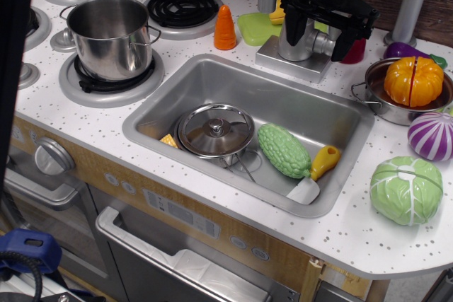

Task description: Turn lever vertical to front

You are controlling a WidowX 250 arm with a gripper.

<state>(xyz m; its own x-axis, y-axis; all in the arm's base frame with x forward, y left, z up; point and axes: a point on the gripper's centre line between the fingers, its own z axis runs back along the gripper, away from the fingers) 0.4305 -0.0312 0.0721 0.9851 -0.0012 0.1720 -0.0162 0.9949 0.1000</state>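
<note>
Observation.image looks down on a toy kitchen worktop (212, 206) with a steel sink (333, 129) sunk into its middle. At the worktop's back edge, just behind the sink, the cylindrical faucet body (296, 42) stands on a square base, and the black tool (320, 32) hangs over it from above. One black finger (293, 30) sits on the left of the faucet body and the other on its right, so the jaws stand apart around the fixture. The lever (322, 42), a short silver bar, sticks out from the right side of the faucet body, lying between the fingers; whether the pads actually press on it I cannot tell.

Inside the sink lie a pot lid (215, 130), a bumpy green vegetable (283, 150) and a spatula with a yellow handle (316, 173). Towards the left back corner a steel pot (112, 37) sits on a stove burner (111, 79), with a black coil burner (182, 8) behind it. An orange carrot (225, 28) and a green plate (257, 27) stand near the back edge, left of the faucet. Along the right edge there is a pan holding an orange pumpkin (413, 80), then a purple-striped onion (430, 136), then a green cabbage (406, 189) nearest the front.
</note>
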